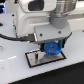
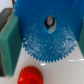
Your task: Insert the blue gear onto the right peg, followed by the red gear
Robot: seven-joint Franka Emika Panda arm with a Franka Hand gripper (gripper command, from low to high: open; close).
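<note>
My gripper is shut on the blue gear and holds it flat just over the black-bordered grey plate, near the plate's end at the exterior view's right. In the wrist view the blue gear fills the frame between the teal finger pads. Something dark shows inside its centre hole. The right peg is hidden under the gear, and I cannot tell whether the gear is on it. The red gear lies on the white table beside the blue one. It does not show in the exterior view.
The arm's white body fills the upper part of the exterior view. A dark cable runs across the white table at the exterior view's left. The plate lies at an angle on the table.
</note>
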